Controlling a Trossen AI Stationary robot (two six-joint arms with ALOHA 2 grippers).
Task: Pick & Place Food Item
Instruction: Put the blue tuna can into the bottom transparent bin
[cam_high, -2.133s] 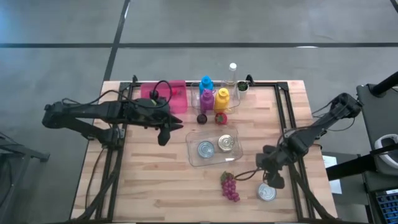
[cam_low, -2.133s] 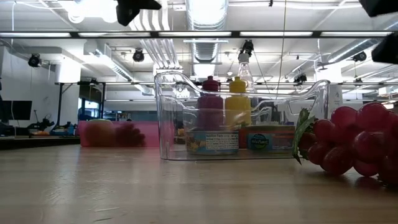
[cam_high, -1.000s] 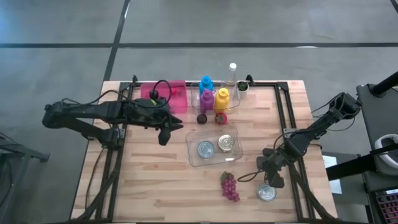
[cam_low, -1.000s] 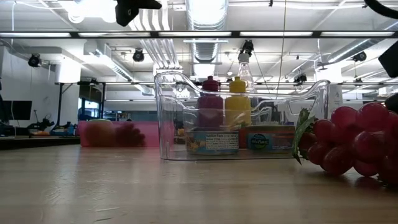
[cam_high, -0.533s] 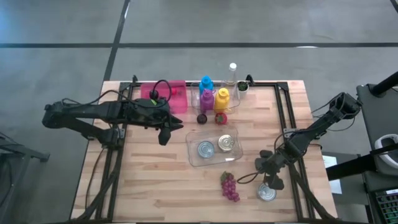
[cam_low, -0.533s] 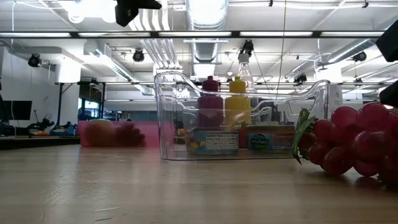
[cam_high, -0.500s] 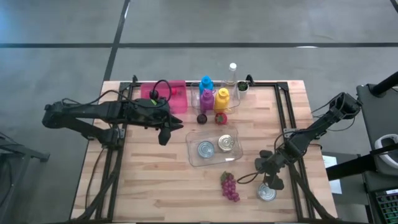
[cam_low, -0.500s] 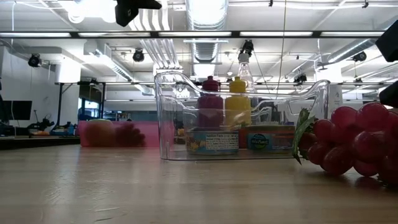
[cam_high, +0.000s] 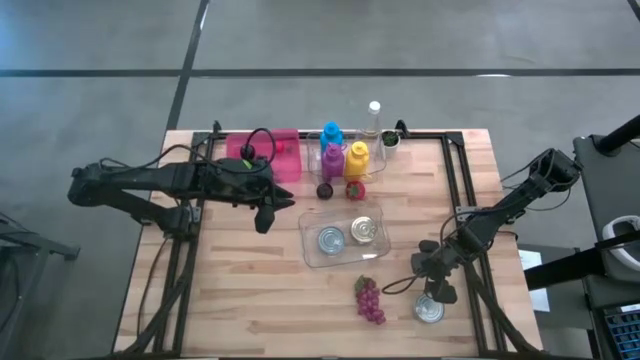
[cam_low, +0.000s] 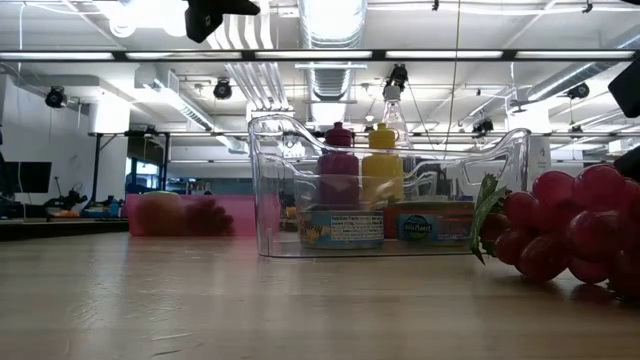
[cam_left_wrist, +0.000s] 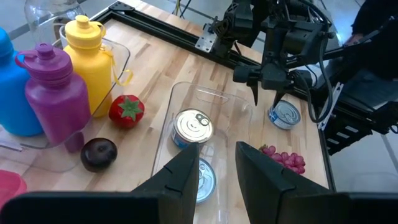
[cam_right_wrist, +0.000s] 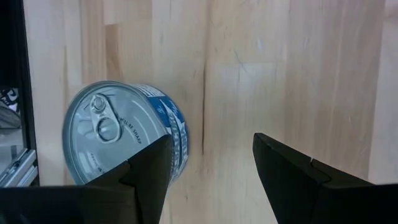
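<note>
A tuna can (cam_high: 429, 310) stands upright on its base on the wooden table near the near right corner; it also shows as the can (cam_right_wrist: 118, 140) in the right wrist view and the can (cam_left_wrist: 285, 115) in the left wrist view. My right gripper (cam_high: 437, 291) hangs just above and beside it, open, pointing steeply down, one finger (cam_right_wrist: 146, 180) over the can's side and nothing between the fingers. My left gripper (cam_high: 262, 222) hovers high over the table's left half, open and holding nothing. A clear container (cam_high: 308, 245) at the table's middle holds two cans (cam_high: 346, 236).
A bunch of red grapes (cam_high: 369, 300) lies left of the loose can. A strawberry (cam_high: 355, 189) and a plum (cam_high: 325, 190) lie behind the container. Blue, purple and yellow bottles (cam_high: 343, 155) and a pink bin (cam_high: 285, 150) stand at the far edge. Black rails (cam_high: 462, 190) run along the sides.
</note>
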